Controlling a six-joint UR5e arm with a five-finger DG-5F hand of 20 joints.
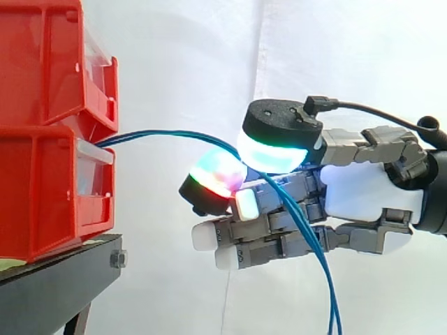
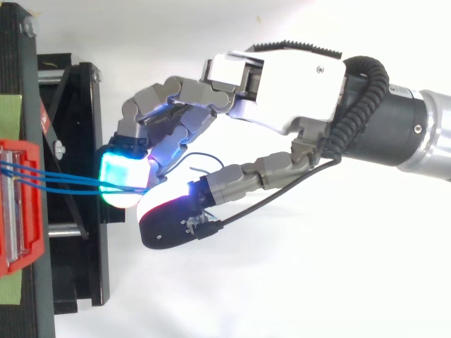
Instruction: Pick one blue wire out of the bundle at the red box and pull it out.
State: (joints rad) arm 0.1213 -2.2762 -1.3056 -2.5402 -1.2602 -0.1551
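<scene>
Where the blue wires [image 1: 174, 132] arced from the red box [image 1: 42, 195] at frame left toward centre, the hand's [image 1: 363, 192] fingers [image 1: 213, 176] pinched them, the strands trailing to the bottom edge.

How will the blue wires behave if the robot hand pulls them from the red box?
Probably floppy: the blue wires arc from the red box and droop below the robot hand. Thin, so likely light and may slip between the pads.
</scene>
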